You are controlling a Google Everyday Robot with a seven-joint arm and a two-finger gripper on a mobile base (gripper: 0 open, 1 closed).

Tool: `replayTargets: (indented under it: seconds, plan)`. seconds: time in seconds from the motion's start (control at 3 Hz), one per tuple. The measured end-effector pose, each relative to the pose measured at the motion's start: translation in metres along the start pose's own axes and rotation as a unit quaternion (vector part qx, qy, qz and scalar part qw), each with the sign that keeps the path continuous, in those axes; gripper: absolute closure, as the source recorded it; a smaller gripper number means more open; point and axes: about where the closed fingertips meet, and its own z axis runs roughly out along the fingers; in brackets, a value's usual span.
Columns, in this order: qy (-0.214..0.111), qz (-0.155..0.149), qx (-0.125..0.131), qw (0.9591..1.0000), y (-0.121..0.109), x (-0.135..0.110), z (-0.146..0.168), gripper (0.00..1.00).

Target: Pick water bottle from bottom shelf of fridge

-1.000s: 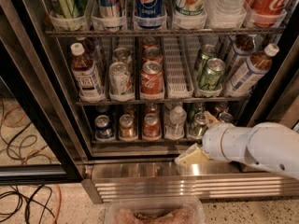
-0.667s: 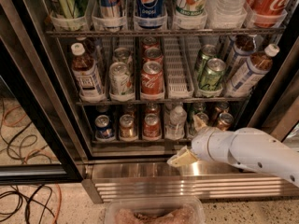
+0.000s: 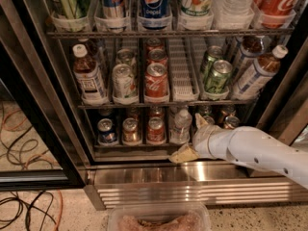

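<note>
- The fridge (image 3: 33, 95) is standing open in front of me, its dark frame running down the left side and a steel grille (image 3: 192, 189) shining along its base.
- The bottom shelf (image 3: 137, 146) is carrying a row of small cans along its front edge: a blue can (image 3: 106, 131) towards the left corner, then a brown can (image 3: 130, 130), then a red can (image 3: 155, 129).
- The water bottle (image 3: 181, 125) is standing upright on that surface, just beside the red can on its right, at the front edge and a little right of the middle. Its white cap is rising slightly above the can tops.
- The gripper (image 3: 186, 138) is reaching in from the right on a white arm (image 3: 260, 150) and is hovering at the front edge of the surface, right by the water bottle.
- Its fingers (image 3: 182, 154) are spreading apart, released and gripping nothing. One is pointing up beside the bottle's right side, and the other is angling down to the left, below the bottle's base.
- I cannot tell whether either finger is touching the bottle.
- On the rack above, a tea bottle (image 3: 89, 78) is sitting at the left edge, a Coca-Cola can (image 3: 156, 81) near the middle, and green cans (image 3: 216, 75) further right.
- Cables (image 3: 21, 143) are lying on the floor to the left, and a clear tub (image 3: 159, 218) is showing at the bottom.
</note>
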Motion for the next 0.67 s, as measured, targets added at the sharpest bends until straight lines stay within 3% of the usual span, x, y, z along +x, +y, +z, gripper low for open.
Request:
replayTargets:
  seconds: [0.33,0.67]
  plan:
    - [-0.017,-0.005,0.011,0.9998,-0.0186,-0.0063,0.0199,0.00]
    - [-0.018,-0.005,0.011,0.9998,-0.0186,-0.0063,0.0199,0.00]
